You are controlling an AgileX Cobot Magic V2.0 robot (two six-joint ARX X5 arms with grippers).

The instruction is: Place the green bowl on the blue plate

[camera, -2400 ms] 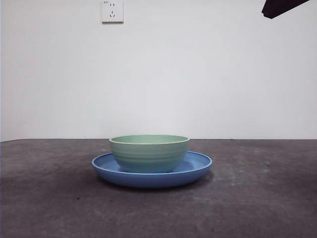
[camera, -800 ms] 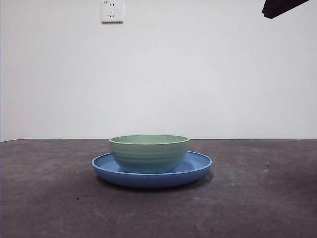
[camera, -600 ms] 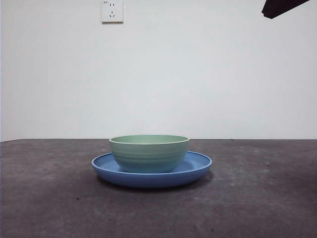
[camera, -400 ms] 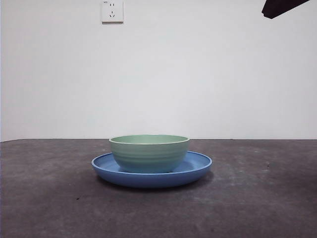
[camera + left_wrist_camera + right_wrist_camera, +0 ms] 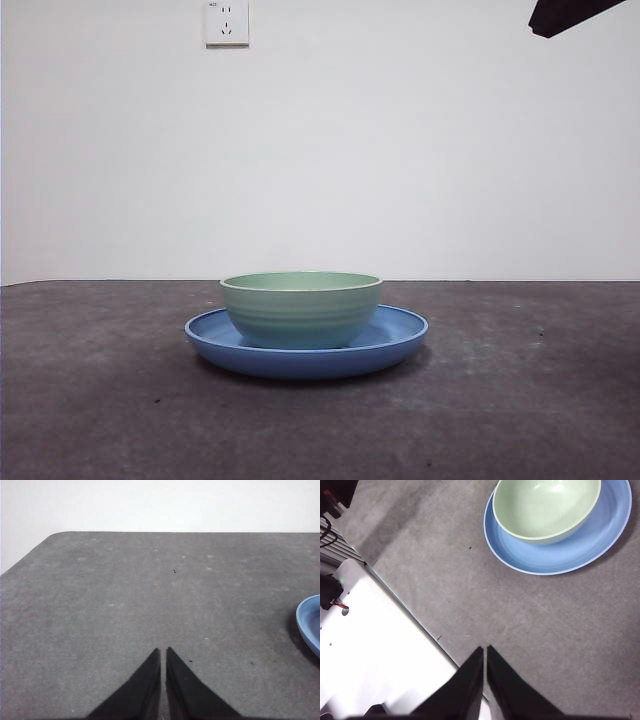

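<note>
Sitting upright on blue plate [image 5: 400, 338], green bowl [image 5: 301, 308]: placement looks done. Right gripper [image 5: 484, 652] jaws together, well clear; left gripper [image 5: 163, 654] together, plate rim off to side. Nothing left.

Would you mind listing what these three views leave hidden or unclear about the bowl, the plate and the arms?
- Green bowl: its inside is hidden by its own wall in the front view; its far rim is cut off in the right wrist view.
- Blue plate: its centre is covered by the bowl; the left wrist view shows only an edge sliver.
- Dark arm tip, front view: cropped at the corner, so which arm cannot be told.
- Wall socket: its marking is too small.
</note>
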